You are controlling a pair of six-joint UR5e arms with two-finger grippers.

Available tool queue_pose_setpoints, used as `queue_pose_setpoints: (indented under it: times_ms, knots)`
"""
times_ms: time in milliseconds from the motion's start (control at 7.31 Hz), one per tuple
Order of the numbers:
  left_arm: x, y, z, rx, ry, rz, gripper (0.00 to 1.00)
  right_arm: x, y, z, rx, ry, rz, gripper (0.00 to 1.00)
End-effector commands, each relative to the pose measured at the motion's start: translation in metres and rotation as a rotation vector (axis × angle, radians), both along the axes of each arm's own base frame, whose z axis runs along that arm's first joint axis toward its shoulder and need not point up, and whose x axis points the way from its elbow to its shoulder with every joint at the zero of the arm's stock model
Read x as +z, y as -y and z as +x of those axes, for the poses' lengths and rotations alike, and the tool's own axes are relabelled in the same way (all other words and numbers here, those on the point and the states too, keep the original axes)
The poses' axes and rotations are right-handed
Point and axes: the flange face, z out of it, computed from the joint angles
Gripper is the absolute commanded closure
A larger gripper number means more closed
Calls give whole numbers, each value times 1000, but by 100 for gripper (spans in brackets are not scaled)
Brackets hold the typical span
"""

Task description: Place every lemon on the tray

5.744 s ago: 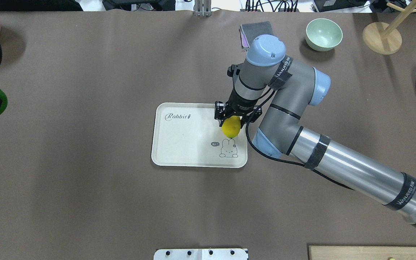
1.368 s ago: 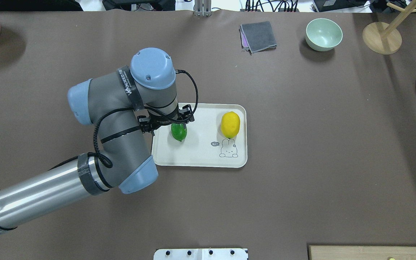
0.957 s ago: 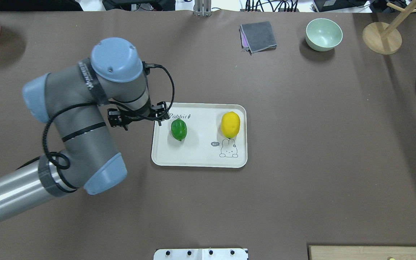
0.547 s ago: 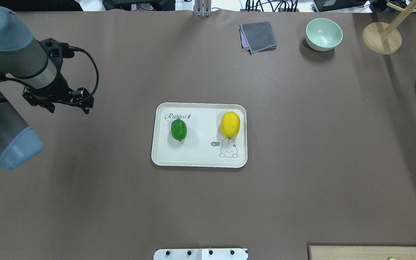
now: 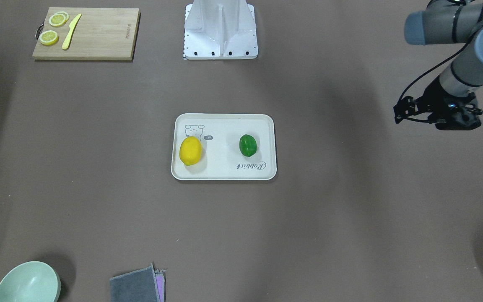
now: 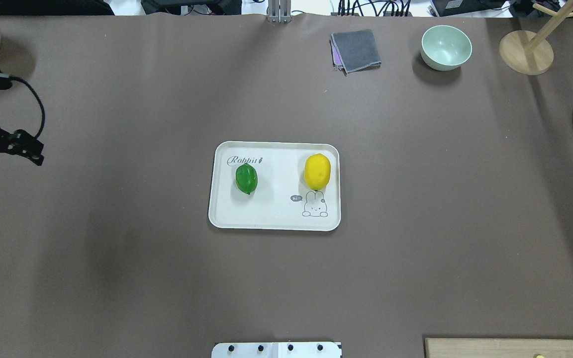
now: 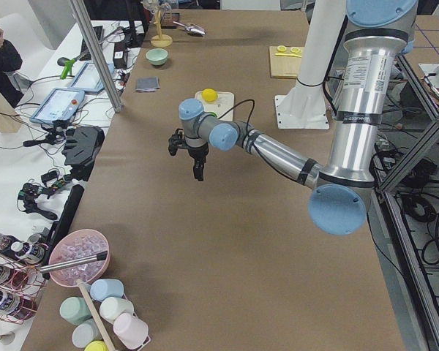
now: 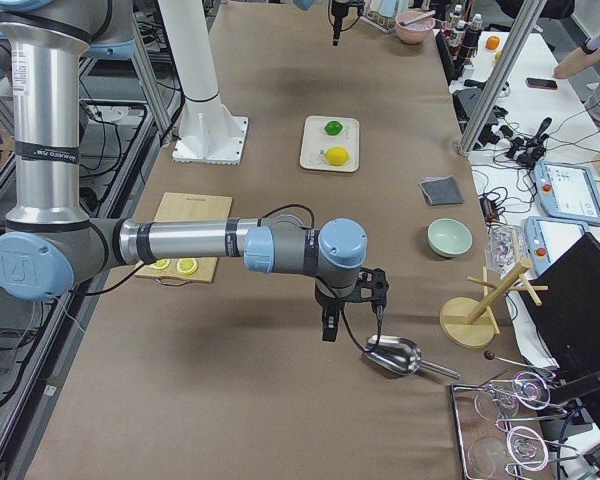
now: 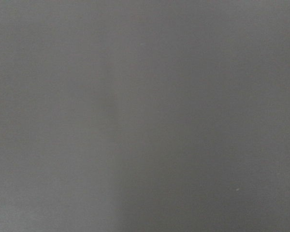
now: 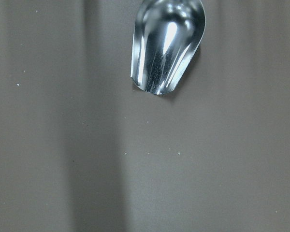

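Yellow lemon (image 6: 317, 171): sitting on the tray (image 6: 271, 218), right side in the overhead view, just above the bear drawing (image 6: 315, 204)
Green lemon (image 6: 246, 178): on the tray too, left side, just under the "Rabbit" script (image 6: 244, 160), well apart from the yellow one
Left gripper (image 7: 198, 170): at the overhead view's far left edge, over bare table (image 6: 117, 258); fingers wide apart
Right gripper (image 8: 327, 328): lower middle of the right side view, near the metal scoop (image 10: 166, 46); its jaws are wide open

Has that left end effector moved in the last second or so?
Yes. The left end effector has pulled away from the tray, out to the left edge of the table in the overhead view, leaving the green lemon on it.
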Motion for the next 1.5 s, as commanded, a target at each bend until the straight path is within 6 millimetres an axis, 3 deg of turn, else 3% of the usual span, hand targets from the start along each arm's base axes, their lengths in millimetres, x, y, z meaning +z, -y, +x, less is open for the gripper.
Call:
queue_pose_setpoints:
  times_ms: [0,274,410,684,821,957,1231,1368]
  knots:
    - [70,-34,-82,-22,-1,-47,2,1,-1,1,1,0,-1,1]
    - [132,-77,-154,-55,9,-98,2,2,-2,3,3,-5,-1,1]
    - [145,-84,-167,-80,17,-129,2,3,-4,3,0,-6,0,1]
    - [199,-89,-220,-169,25,-193,2,5,-8,5,1,-11,-1,1]
    - [218,-77,-239,-147,30,-164,2,0,-9,5,1,-12,10,1]
    - [223,-72,-251,-148,36,-173,2,7,-17,5,-1,-12,-6,1]
    - [195,-38,-277,-157,69,-232,2,9,-19,5,-1,-10,-11,1]
    - [185,-33,-282,-126,113,-189,2,10,-20,5,-1,-10,-12,1]
